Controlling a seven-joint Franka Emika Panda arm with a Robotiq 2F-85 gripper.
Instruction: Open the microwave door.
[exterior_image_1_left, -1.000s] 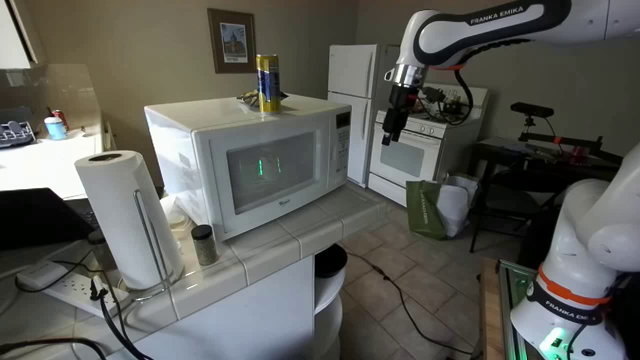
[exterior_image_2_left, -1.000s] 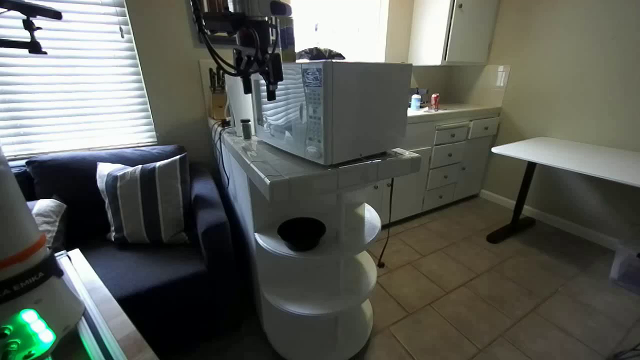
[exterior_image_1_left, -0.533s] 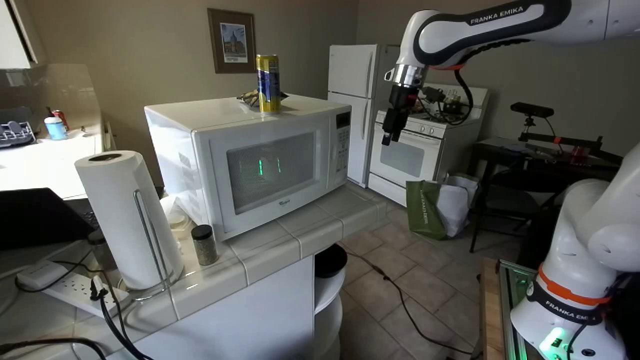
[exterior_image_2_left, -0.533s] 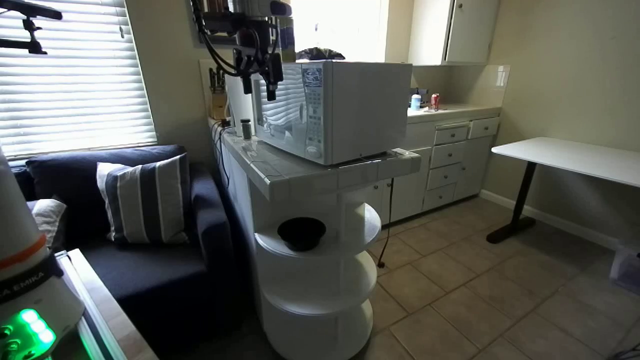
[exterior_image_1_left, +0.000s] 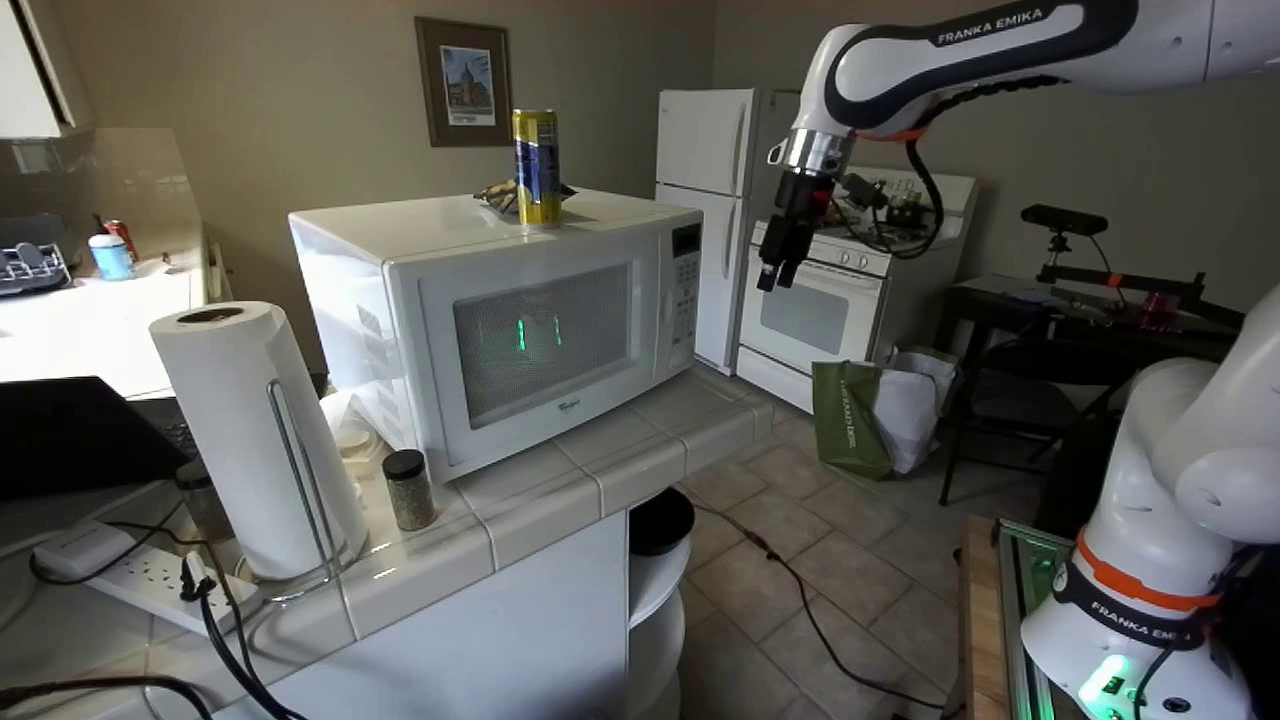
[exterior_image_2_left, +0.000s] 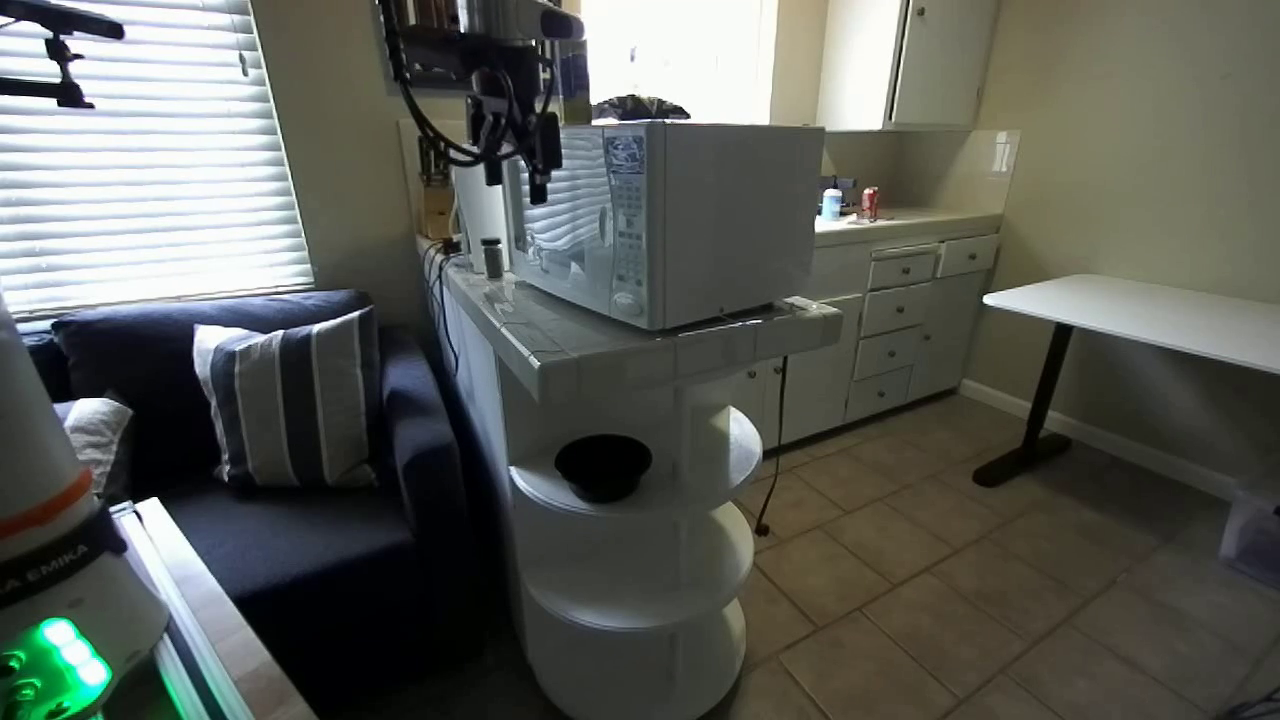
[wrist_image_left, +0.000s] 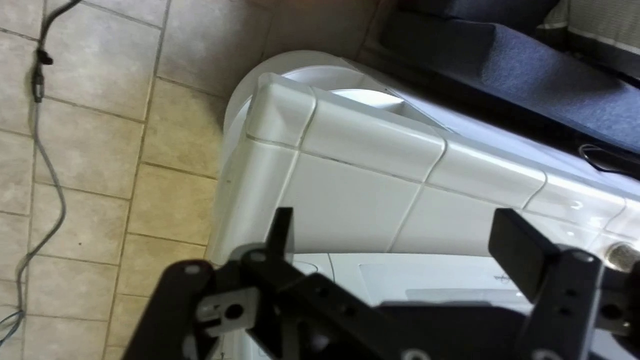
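Note:
The white microwave (exterior_image_1_left: 345, 330) stands on the tiled counter; its side shows in an exterior view (exterior_image_2_left: 740, 225). The microwave door (exterior_image_1_left: 540, 340), with its dark window, is closed in both exterior views (exterior_image_2_left: 565, 215). A slim upright handle (exterior_image_1_left: 668, 300) sits between the window and the keypad. My gripper (exterior_image_1_left: 777, 278) hangs in the air in front of the microwave's face, pointing down, apart from it (exterior_image_2_left: 516, 184). In the wrist view the fingers (wrist_image_left: 395, 230) are wide apart with nothing between them. The door (wrist_image_left: 345, 270) shows below and between them, partly hidden by the gripper body.
A yellow and blue can (exterior_image_1_left: 538, 168) and a dark packet (exterior_image_2_left: 640, 108) stand on top of the microwave. A paper towel roll (exterior_image_1_left: 255, 440) and a spice jar (exterior_image_1_left: 408, 490) stand beside it. The counter edge (wrist_image_left: 370, 135) runs in front of the door. A dark sofa (exterior_image_2_left: 260, 540) is nearby.
My gripper has shifted slightly left in both exterior views, and the arm has tilted a little. The microwave and its door have not moved.

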